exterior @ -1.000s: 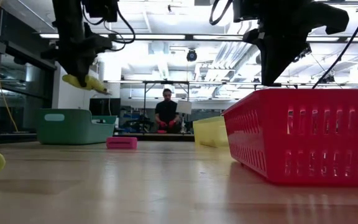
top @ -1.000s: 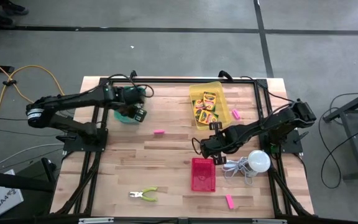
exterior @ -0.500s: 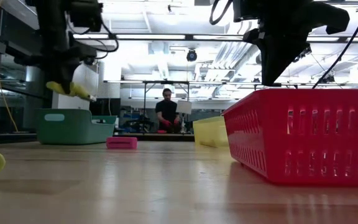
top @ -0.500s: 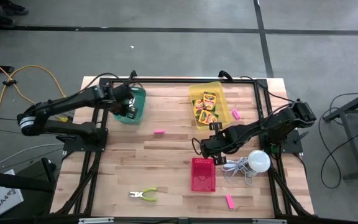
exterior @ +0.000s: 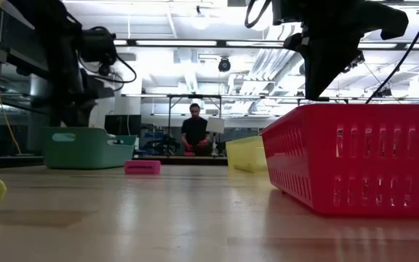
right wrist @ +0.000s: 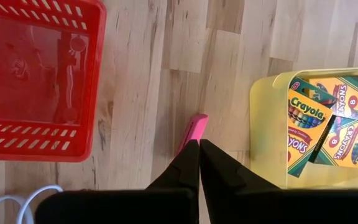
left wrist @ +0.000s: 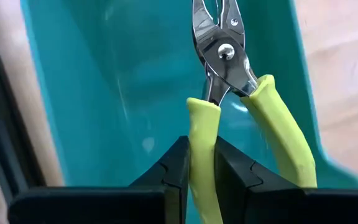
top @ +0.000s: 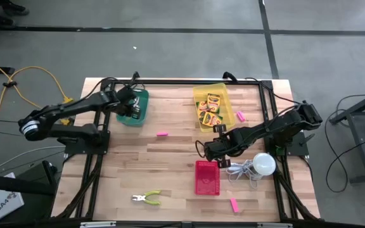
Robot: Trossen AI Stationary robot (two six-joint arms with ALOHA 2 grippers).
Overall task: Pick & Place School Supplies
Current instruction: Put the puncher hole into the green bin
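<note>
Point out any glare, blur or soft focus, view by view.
Low view: bright ceiling lights wash out the background, and the red basket up close looks soft. Left wrist view: the pliers glint, with pale streaks on the green bin. High view: even light.

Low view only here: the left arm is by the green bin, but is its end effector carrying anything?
Observer: Yes. The left end effector is shut on one yellow-green handle of a pair of pliers, over the green bin.
Operator: And the right one, above the red basket?
Observer: The right end effector is shut, between the red basket and the yellow bin. A pink eraser shows at its tips; whether it is gripped I cannot tell.
Operator: What's in the yellow bin?
Observer: It holds crayon boxes.
</note>
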